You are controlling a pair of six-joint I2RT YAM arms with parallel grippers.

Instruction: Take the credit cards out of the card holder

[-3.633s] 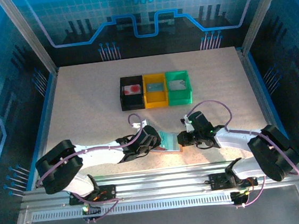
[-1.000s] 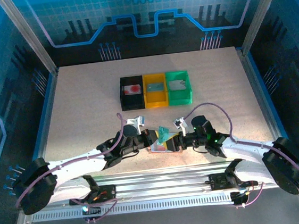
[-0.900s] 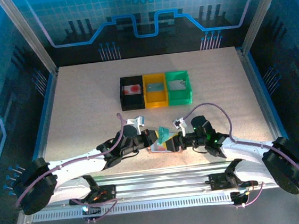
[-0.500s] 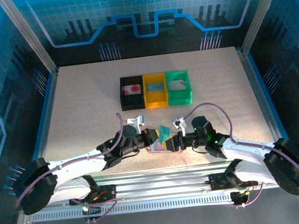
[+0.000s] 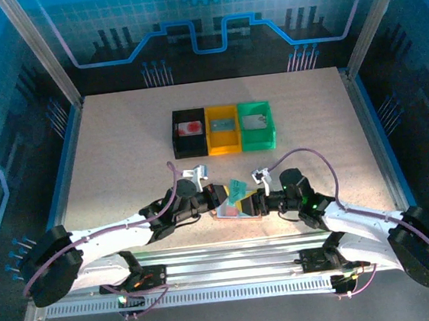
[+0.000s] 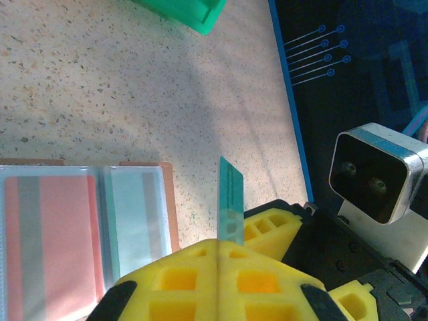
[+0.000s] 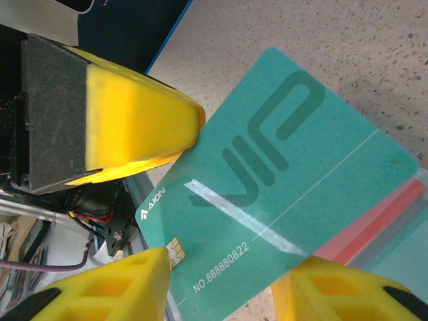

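Two hands meet over the card holder [image 5: 233, 207]

Left hand [image 6: 217, 251] is clenched shut on the teal card, its tips above the card holder's edge. Right hand [image 7: 221, 287] stands part spread around the teal card [image 7: 281, 147], which tilts up above the card holder; whether it bites I cannot tell. Thin, stiff, slick plastic: best pinched across both faces near a free end.

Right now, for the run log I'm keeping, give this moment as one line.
phase: teal card handover, left to right | right gripper: fingers flank teal card, grip unclear | left gripper: shut on teal card | red card: in sleeve
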